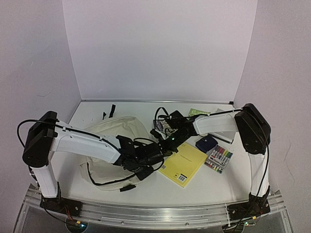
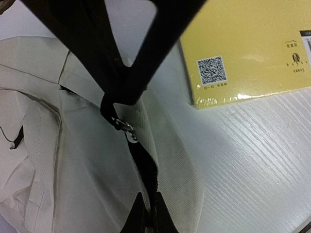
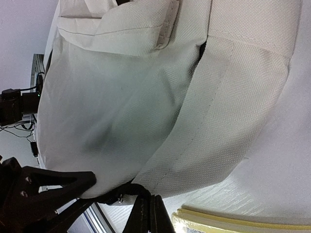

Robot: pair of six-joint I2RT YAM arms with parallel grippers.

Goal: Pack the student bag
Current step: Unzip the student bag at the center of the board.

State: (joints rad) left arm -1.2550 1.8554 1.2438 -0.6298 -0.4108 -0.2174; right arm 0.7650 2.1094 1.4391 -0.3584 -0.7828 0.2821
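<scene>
The student bag (image 1: 109,145) is a cream fabric backpack lying on the table's left half, slumped and creased. My left gripper (image 1: 154,156) sits at its right edge. In the left wrist view its fingertips (image 2: 150,216) are shut on the black zipper trim (image 2: 143,165) between two cream panels. My right gripper (image 1: 167,144) meets it from the right. In the right wrist view it (image 3: 151,213) is shut on the black cord of the zipper pull (image 3: 120,198), under the bag's cream side (image 3: 146,97). The metal slider (image 2: 125,128) hangs just below the right fingers.
A yellow notebook (image 1: 187,164) lies right beside both grippers. A navy pouch (image 1: 206,144) and a pack of coloured markers (image 1: 218,159) sit to its right. Patterned and green items (image 1: 198,112) lie at the back. A loose black strap (image 1: 112,110) lies behind the bag.
</scene>
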